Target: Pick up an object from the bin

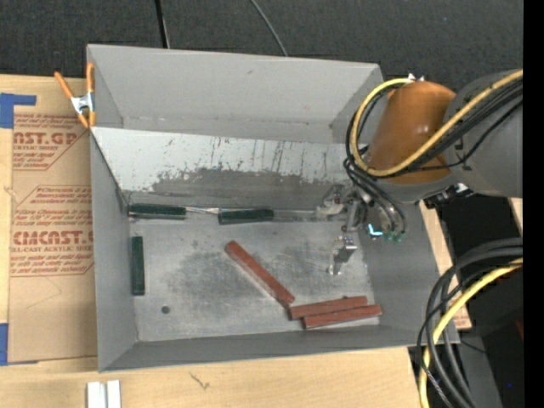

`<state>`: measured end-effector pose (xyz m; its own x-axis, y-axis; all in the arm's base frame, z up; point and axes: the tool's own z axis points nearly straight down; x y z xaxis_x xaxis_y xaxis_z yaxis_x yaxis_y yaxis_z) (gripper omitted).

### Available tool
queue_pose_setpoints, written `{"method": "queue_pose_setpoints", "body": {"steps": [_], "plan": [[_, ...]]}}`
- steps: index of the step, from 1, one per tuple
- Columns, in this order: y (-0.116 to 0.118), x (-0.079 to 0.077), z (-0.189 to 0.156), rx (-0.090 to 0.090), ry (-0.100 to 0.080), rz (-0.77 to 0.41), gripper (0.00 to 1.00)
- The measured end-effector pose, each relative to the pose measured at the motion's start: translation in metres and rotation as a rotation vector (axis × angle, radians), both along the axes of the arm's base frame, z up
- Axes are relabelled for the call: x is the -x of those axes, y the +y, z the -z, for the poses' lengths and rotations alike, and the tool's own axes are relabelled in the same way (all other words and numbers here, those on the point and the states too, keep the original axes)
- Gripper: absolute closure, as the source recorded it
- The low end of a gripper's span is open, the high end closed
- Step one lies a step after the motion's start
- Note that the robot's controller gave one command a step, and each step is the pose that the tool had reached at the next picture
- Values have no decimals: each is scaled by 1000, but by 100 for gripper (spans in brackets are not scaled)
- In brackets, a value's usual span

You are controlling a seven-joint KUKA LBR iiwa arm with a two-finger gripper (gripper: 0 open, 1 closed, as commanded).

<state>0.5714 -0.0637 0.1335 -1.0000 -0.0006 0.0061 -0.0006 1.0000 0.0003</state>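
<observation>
My gripper (342, 252) hangs in the right part of the bin, just above the floor. Below it, towards the front right corner, lie two red-brown bars (336, 311) side by side. To its left a third red-brown bar (259, 272) lies slantwise on the floor, apart from the gripper. Two dark green bars lie end to end along the foot of the back wall. I see nothing held in the gripper.
A short dark green stick (136, 264) lies upright along the left wall. The arm with its orange cover and yellow cables reaches in over the right rim. The bare floor between the stick and the slanted bar is scuffed.
</observation>
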Motion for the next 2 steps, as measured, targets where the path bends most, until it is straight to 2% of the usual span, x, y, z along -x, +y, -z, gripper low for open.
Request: {"method": "queue_pose_setpoints", "body": {"steps": [1,2], "plan": [[0,-2,-4,1,-7,0,0],[28,49,16,0,-10,7,0]]}}
